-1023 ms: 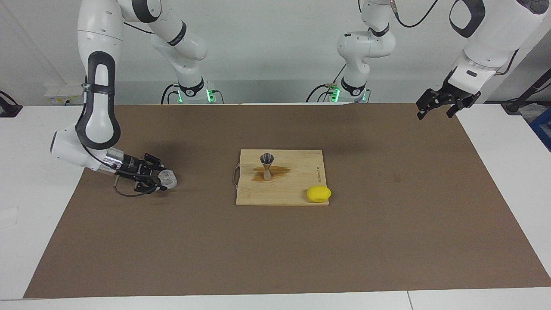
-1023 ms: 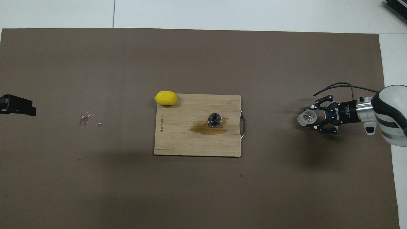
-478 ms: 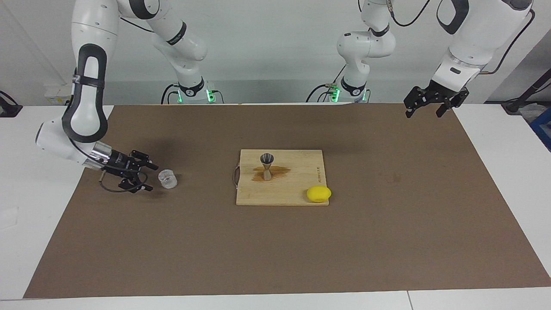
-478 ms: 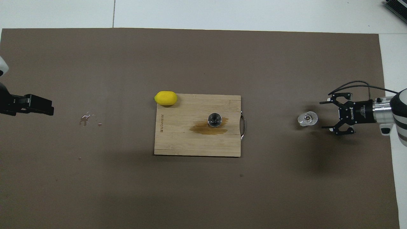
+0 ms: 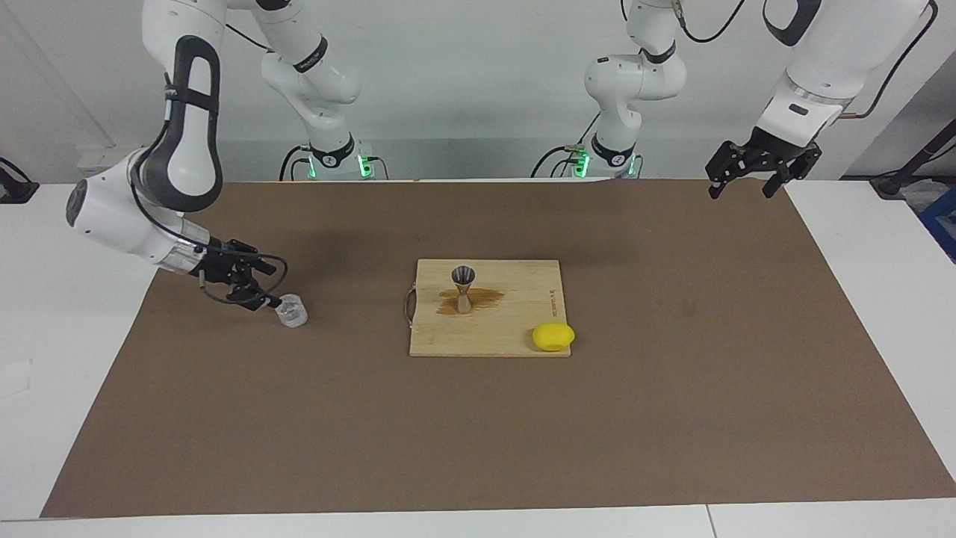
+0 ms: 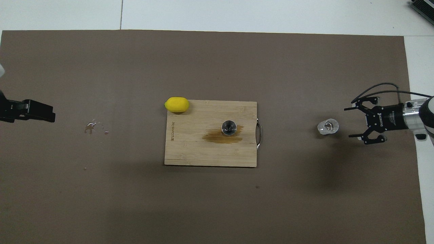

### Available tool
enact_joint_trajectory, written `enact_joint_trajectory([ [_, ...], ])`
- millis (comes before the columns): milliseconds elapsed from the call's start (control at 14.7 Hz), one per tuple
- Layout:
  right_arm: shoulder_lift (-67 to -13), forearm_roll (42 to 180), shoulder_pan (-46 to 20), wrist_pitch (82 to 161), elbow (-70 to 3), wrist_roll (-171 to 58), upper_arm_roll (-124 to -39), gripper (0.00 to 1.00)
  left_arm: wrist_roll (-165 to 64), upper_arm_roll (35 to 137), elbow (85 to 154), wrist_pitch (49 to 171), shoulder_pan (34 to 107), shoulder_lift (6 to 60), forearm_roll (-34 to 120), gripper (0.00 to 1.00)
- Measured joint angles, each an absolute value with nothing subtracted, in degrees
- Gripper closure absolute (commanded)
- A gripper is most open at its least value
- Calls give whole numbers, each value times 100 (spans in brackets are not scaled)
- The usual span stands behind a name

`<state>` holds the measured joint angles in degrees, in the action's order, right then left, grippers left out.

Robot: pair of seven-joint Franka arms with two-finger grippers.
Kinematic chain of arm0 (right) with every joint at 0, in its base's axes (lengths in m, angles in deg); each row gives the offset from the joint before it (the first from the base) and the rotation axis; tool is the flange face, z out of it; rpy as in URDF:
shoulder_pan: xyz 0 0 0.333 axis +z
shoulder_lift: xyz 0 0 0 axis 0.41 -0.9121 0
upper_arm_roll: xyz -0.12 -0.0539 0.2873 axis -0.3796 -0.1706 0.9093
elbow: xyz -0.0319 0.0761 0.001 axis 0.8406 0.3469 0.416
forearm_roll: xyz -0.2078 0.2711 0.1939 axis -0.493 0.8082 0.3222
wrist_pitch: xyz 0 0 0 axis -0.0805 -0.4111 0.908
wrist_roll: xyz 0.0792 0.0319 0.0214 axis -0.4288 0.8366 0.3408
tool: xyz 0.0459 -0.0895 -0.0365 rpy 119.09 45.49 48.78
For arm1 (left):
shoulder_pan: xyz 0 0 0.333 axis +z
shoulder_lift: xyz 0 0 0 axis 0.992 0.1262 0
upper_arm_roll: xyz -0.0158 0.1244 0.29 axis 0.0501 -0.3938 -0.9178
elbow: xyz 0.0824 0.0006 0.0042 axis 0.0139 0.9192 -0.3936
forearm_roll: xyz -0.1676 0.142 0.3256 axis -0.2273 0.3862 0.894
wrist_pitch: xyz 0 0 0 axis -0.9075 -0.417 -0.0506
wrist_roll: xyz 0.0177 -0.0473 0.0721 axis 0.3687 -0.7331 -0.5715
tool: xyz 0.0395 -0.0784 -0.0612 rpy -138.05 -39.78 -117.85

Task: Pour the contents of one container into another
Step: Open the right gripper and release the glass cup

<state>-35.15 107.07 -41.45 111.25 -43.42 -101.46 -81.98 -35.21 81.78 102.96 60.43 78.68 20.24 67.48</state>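
The small clear glass cup (image 5: pixel 291 311) (image 6: pixel 328 126) stands upright on the brown mat, toward the right arm's end of the table. My right gripper (image 5: pixel 263 282) (image 6: pixel 349 122) hangs open just beside it, on the side away from the board, holding nothing; the overhead view shows a gap between its fingertips and the glass. The silvery hourglass jigger (image 5: pixel 463 288) (image 6: pixel 229 127) stands upright on the wooden cutting board (image 5: pixel 508 329) (image 6: pixel 190 149), on a brown wet stain. My left gripper (image 5: pixel 739 187) (image 6: pixel 40 112) waits open and raised over the mat's edge at the left arm's end.
A yellow lemon (image 5: pixel 553 336) (image 6: pixel 176 104) lies at the board's corner farther from the robots, toward the left arm's end. A few spilled drops (image 6: pixel 93 128) glisten on the mat between the board and the left gripper. The board's metal handle (image 6: pixel 259 135) faces the cup.
My right gripper has opened, let go of the glass cup and drawn back and up from it. The cup stays standing on the mat. The left gripper shifted slightly.
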Motion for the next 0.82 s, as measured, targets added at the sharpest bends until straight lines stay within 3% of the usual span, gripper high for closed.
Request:
enact_joint_trajectory([
  [478,-3440,9162,-2920,11101,-4105,-9068,-8177,1,-3540,8216,10337,6061,7597,2041,6721,0],
  [819,-3143,8061,-2408,11101,-3696,-9067,-8157,1,-3538,8186,10658,6772,7602,2027,6721,0],
])
